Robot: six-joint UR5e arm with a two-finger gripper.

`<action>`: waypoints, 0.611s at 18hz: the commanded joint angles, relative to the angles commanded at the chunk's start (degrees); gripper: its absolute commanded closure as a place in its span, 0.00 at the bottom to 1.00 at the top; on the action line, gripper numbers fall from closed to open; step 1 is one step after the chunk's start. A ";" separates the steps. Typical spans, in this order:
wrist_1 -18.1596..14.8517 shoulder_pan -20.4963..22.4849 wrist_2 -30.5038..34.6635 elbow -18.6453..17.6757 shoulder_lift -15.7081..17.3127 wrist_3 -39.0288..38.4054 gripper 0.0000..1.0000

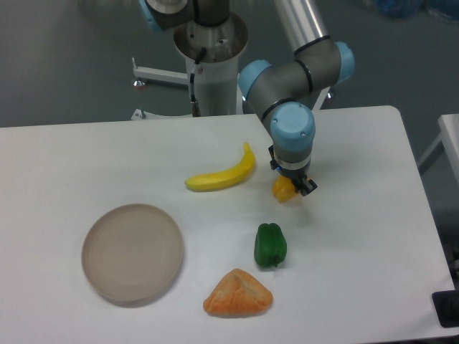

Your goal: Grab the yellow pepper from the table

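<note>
You have the white table (64,154) filling most of the view, with the UR5e arm (290,75) reaching in from the far side and bending down over its right-centre. On the near left sits a round grey-beige plate (132,252). A yellow banana (224,174) lies near the middle, curving up to the right, just left of the arm's wrist. Near the front edge rests an orange triangular lump (238,294), and just beyond it to the right a green pepper (270,245). The gripper (290,188) points down at the table, and the yellow pepper (282,189) sits directly under it, mostly hidden, peeking out on the left side. You cannot tell whether the fingers are clamped on it or spread.
</note>
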 joint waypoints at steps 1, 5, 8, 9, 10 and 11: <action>-0.26 0.00 -0.09 0.97 0.09 0.00 0.48; -0.44 -0.62 -4.29 5.36 0.18 -0.35 0.48; -0.53 -0.62 -7.90 8.70 0.09 -0.35 0.48; -0.53 -0.62 -8.69 9.41 0.00 -0.35 0.48; -0.44 -0.62 -9.14 9.85 -0.09 -0.35 0.48; -0.44 -0.70 -9.40 10.03 -0.26 -0.35 0.48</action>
